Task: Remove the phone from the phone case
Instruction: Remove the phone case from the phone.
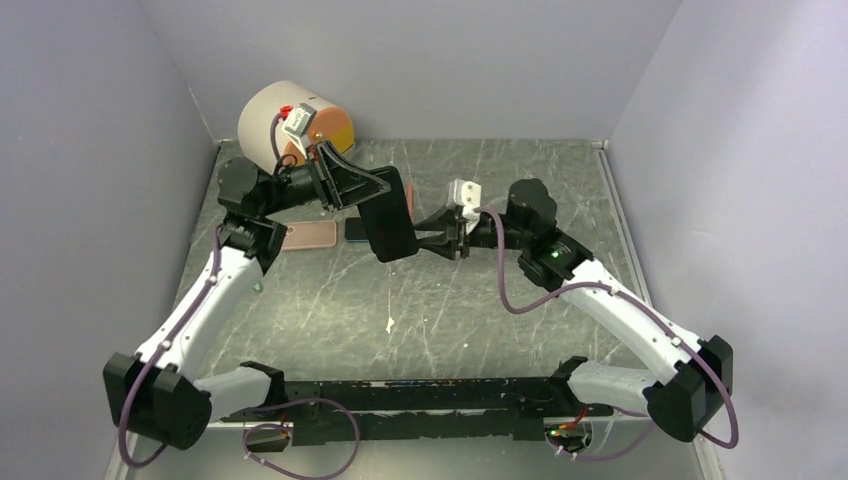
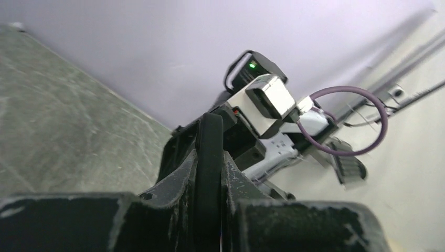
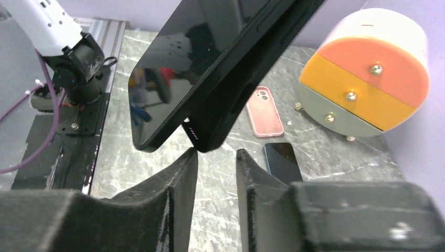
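Currently the phone sits in its phone case, held tilted above the table, approx mid-workspace. The left gripper is clamped on one thin edge of it. The right gripper is parted only narrowly, holding nothing, tips just under the lower corner.

Handling, my guess: phone is stiff, glass-fronted, slick & dense, so fragile if dropped. The case is prob. a flexible shell that peels at the corners. Best hold: pinch the case rim at the free corner w/ the right gripper and keep off the screen.

Looks: black slab, mirror-like screen, matte black case w/ side button bumps & small holes along the bottom edge. At the lower corner, screen and case seem slightly apart; can't be sure. A pink case, a spare dark phone & a drawer toy rest on the table.
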Controlling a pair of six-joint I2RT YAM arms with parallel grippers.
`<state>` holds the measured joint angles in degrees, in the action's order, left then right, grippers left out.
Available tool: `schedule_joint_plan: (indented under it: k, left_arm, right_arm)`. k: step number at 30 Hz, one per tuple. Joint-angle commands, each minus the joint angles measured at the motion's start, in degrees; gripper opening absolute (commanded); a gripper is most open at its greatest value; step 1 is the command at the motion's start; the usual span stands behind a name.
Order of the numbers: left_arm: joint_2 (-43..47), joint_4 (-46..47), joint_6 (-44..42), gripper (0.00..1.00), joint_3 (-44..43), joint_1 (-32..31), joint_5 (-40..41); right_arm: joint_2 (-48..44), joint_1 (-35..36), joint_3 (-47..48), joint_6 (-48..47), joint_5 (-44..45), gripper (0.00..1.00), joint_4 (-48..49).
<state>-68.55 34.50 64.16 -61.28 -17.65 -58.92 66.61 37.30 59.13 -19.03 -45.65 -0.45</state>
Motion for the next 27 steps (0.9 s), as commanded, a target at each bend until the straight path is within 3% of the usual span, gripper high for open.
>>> schedule_joint_plan:
  k: [1, 5, 14, 19, 27]
  left_arm:
    - [6.37, -17.41, -9.8, 0.03, 0.63, -0.95, 11.24]
    - [9.67, -20.03, -9.79, 0.03, 3.73, -0.65, 20.73]
    - [16.02, -19.44, -4.43, 0.03, 11.09, -0.27, 37.92]
    - [17.13, -17.16, -1.17, 0.03, 13.64, -0.28, 42.09]
    - [15.66, -12.24, 2.65, 0.03, 14.85, -0.23, 41.6]
  right_arm:
    - [-3.87, -1.47, -4.7, 16.28, 6.98, 0.39, 15.0]
    - [-7.22, -1.52, -8.33, 26.75, 12.78, 0.5, 18.5]
    - [-11.87, -1.44, -14.23, 49.29, 20.71, 0.56, 24.29]
    - [-10.75, -0.52, -18.12, 61.83, 22.67, 0.57, 29.36]
    - [-5.52, 0.31, -18.65, 72.06, 22.3, 0.55, 32.65]
